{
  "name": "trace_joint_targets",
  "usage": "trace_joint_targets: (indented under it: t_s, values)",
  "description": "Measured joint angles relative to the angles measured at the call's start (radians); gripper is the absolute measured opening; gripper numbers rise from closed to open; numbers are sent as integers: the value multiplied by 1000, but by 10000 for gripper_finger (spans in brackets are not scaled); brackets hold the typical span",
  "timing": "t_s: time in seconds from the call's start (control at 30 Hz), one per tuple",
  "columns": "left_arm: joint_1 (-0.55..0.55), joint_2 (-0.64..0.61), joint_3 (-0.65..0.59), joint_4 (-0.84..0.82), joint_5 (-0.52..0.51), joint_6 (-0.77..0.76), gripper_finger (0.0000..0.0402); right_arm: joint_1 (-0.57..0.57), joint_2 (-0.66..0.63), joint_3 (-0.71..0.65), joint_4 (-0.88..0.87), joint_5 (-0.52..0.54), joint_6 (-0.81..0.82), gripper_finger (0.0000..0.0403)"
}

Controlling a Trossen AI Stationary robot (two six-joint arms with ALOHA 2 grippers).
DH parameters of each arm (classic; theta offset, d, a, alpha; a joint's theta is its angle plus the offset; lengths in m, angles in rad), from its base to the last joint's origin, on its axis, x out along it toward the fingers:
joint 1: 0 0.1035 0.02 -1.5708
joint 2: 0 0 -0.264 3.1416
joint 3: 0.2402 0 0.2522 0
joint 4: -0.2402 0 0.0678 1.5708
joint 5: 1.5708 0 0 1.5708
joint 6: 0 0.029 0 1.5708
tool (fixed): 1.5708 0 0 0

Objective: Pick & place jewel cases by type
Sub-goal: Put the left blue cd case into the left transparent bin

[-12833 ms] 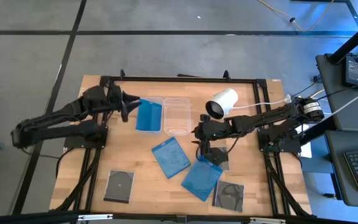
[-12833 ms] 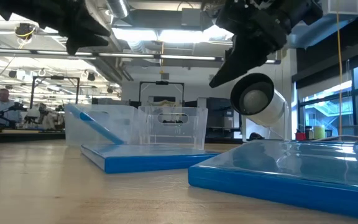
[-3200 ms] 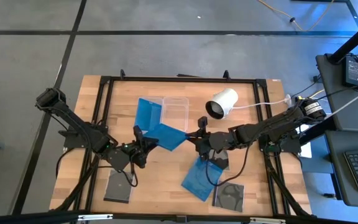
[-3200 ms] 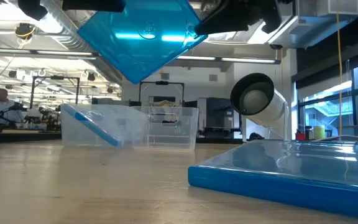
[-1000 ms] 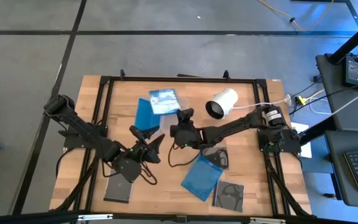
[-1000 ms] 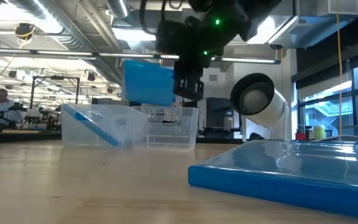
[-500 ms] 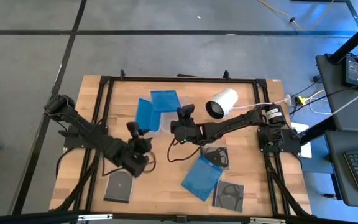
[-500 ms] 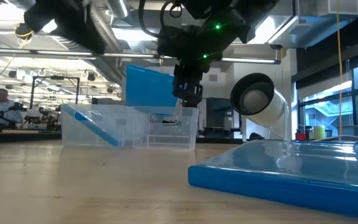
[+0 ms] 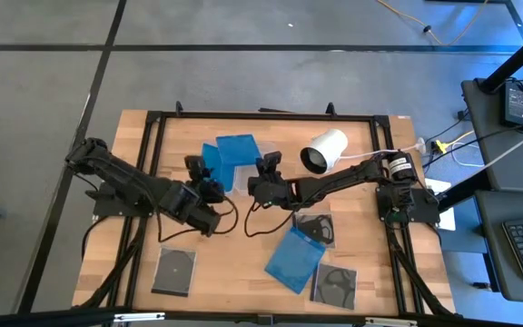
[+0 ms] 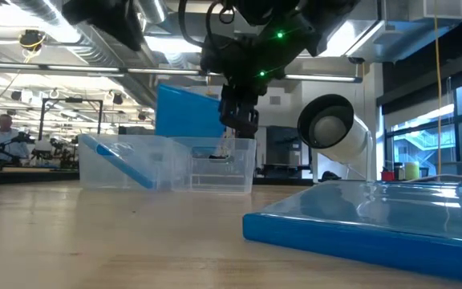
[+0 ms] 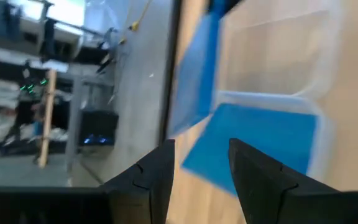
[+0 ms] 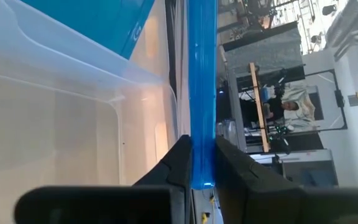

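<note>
Currently on the wooden tabletop (image 9: 134,272), items as follows.

Right hand (image 9: 263,171): reaching in from the right side, pinching the edge of a blue jewel case (image 9: 237,150) between its fingers (image 12: 180,163) and holding it above the clear tubs (image 10: 167,163) at the far middle of the tabletop. In the low view this case (image 10: 188,112) is hanging just over the tubs' rims.

Second blue jewel case (image 9: 210,165): leaning tilted inside the left-hand tub, showing in the low view as a slanted blue edge (image 10: 119,160).

Left hand (image 9: 202,173): hovering beside the left tub, fingers (image 11: 145,180) spread apart and gripping nothing.

Third blue jewel case (image 9: 294,259): lying flat at the near right of the tabletop.

Dark jewel cases, three, each showing a disc: one at near left (image 9: 174,271), one at near right (image 9: 334,285), one (image 9: 316,228) partly under the third blue case.

White cylinder (image 9: 324,150): lying at the far right, dark end facing the tubs.
</note>
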Motion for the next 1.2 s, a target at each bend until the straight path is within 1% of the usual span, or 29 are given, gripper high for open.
trace_joint_targets:
  t_s: [0.1,0.13,0.2,0.23,0.33,0.4,0.43,0.47,0.53,0.6,0.7,0.77,0.83,0.93,1.07,1.2]
  values:
    - [-5,-39,48,-187,-9,-150,147,-1,0,0,1,0,1,49]
    - [-15,-63,48,-217,-20,-209,147,-1,0,0,4,0,0,49]
    - [-43,-149,13,-181,-60,-238,147,-1,0,0,16,0,0,49]
    - [-60,-196,-8,-197,-68,-257,147,-1,0,0,20,0,0,49]
    - [-78,-346,-113,-196,-71,-384,148,-1,0,0,21,0,2,49]
    - [-80,-431,-206,-102,-59,-446,148,-1,0,0,23,1,2,49]
    - [-80,-466,-251,-29,-50,-437,148,-1,0,0,23,3,2,49]
    - [-75,-489,-302,54,-40,-381,148,-1,0,0,23,6,-1,49]
    - [-64,-504,-387,240,-18,-209,148,-1,0,0,30,8,-1,49]
    - [-52,-489,-441,393,-11,-33,148,-1,0,0,33,8,-2,49]
    - [-32,-431,-461,563,-22,176,148,-1,0,3,37,8,-2,49]
    - [-17,-383,-462,627,-34,259,148,-1,0,10,38,-1,-1,49]
    - [4,-338,-462,670,-26,296,148,-1,0,19,37,-4,-1,49]
    - [41,-270,-462,668,-23,293,148,0,0,35,38,-7,-1,49]
    - [54,-212,-452,674,-75,298,148,0,0,44,38,-8,-1,49]
    - [49,-203,-414,680,-127,324,148,0,0,44,15,-10,-1,49]
